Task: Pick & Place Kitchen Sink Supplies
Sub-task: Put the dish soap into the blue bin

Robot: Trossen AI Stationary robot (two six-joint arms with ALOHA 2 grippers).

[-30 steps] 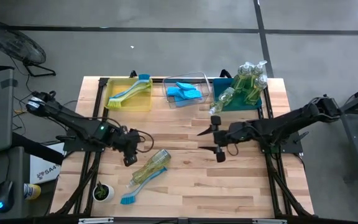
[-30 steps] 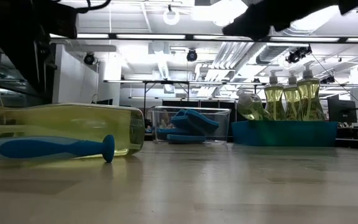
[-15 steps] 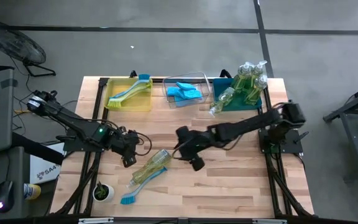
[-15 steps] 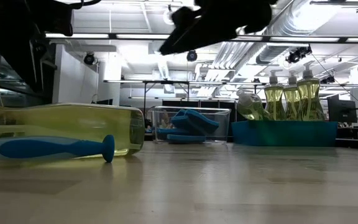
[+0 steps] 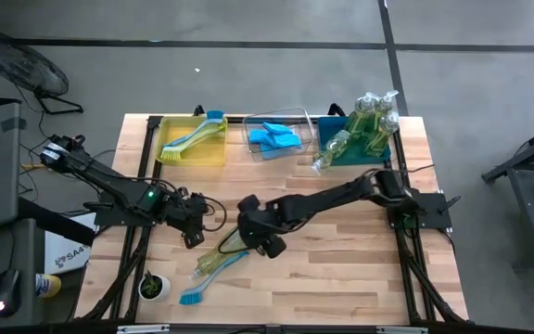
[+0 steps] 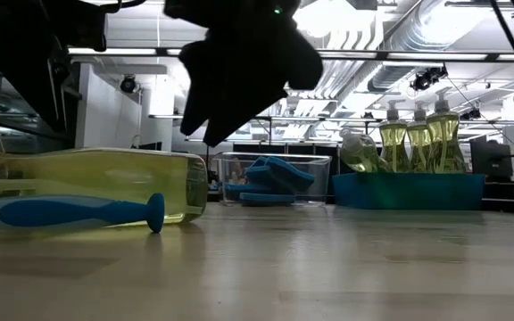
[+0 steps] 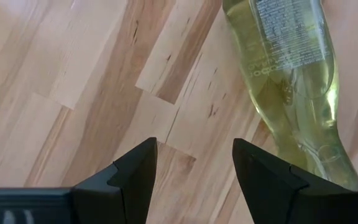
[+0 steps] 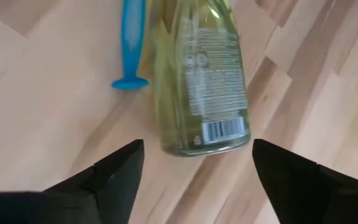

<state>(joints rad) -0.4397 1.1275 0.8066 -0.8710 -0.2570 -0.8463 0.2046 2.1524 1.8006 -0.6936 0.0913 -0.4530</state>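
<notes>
A soap bottle (image 5: 222, 249) lies on the table (image 5: 341, 269) beside a dish brush (image 5: 204, 281) (touching), between both tools.

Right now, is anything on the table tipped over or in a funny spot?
Yes. One soap bottle lies flat on the wood beside a blue dish brush, while other bottles stand upright in the teal bin. One more bottle leans tilted at that bin's edge. The right gripper hangs open over the fallen bottle.

Lab (exposed ducts (image 6: 471, 40), concrete floor (image 5: 248, 74)).
</notes>
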